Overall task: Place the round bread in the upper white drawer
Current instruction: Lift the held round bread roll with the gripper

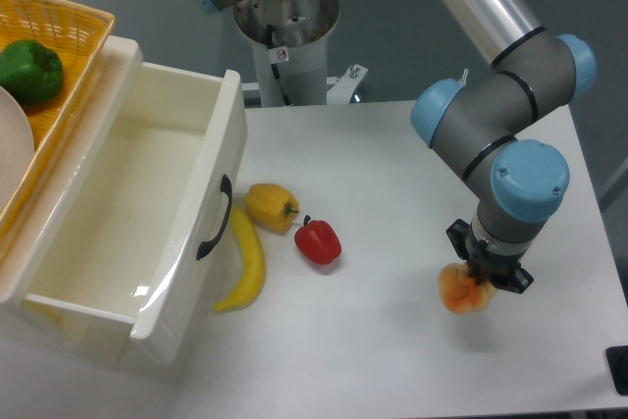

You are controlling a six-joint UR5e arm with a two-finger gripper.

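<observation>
The round bread (461,290) is a lumpy orange-peach bun at the right of the table. My gripper (478,280) points straight down onto it and its black fingers are closed on the bun's top right. The bun hangs above the table. The upper white drawer (118,272) stands pulled open at the left, far from the gripper, with a black curved handle (213,219) on its front. Its inside looks empty.
A yellow bell pepper (271,206), a red bell pepper (318,241) and a banana (246,260) lie between the drawer and the gripper. A yellow woven basket (59,66) with a green pepper (29,71) sits above the drawer. The robot base (287,26) is at the back.
</observation>
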